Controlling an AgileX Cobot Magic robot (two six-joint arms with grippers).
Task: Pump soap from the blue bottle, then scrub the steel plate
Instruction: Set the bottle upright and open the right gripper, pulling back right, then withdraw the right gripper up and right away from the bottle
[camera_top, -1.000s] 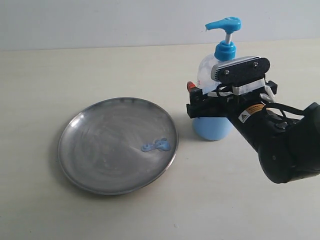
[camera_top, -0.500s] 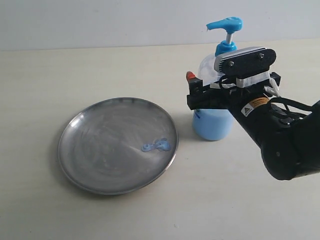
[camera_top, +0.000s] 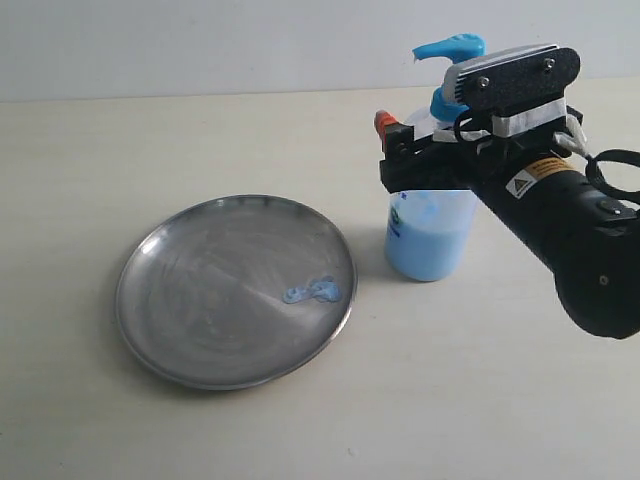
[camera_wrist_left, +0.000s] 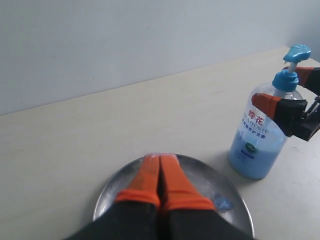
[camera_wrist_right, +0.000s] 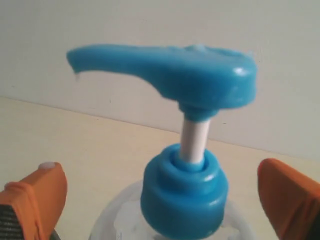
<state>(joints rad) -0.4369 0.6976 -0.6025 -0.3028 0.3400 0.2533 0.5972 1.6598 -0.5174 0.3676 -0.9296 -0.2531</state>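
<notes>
Pale beige tabletop (camera_top: 200, 140) is running back to a plain white wall. Working on it, the right gripper (camera_wrist_right: 162, 197) is straddling the neck of the blue bottle (camera_top: 430, 235). Its orange-tipped jaws are standing wide apart, one on each side of the blue collar, and are gripping nothing. That placement is probably keeping the arm lined up with the pump head (camera_top: 447, 47), which is sitting raised on its white stem just above the jaws.

The bottle is standing upright on the table, its long axis vertical, with pale blue liquid filling the lower part. The spout is pointing sideways toward the steel plate (camera_top: 200, 290), which is lying flat just beside the bottle. Small blobs of soap (camera_top: 312, 291) are sitting on the plate near the rim closest to the bottle, so the pumping looks done.

The left gripper (camera_wrist_left: 160, 160) is held back from the plate with its orange fingers pressed together and nothing between them, seemingly waiting to scrub.
</notes>
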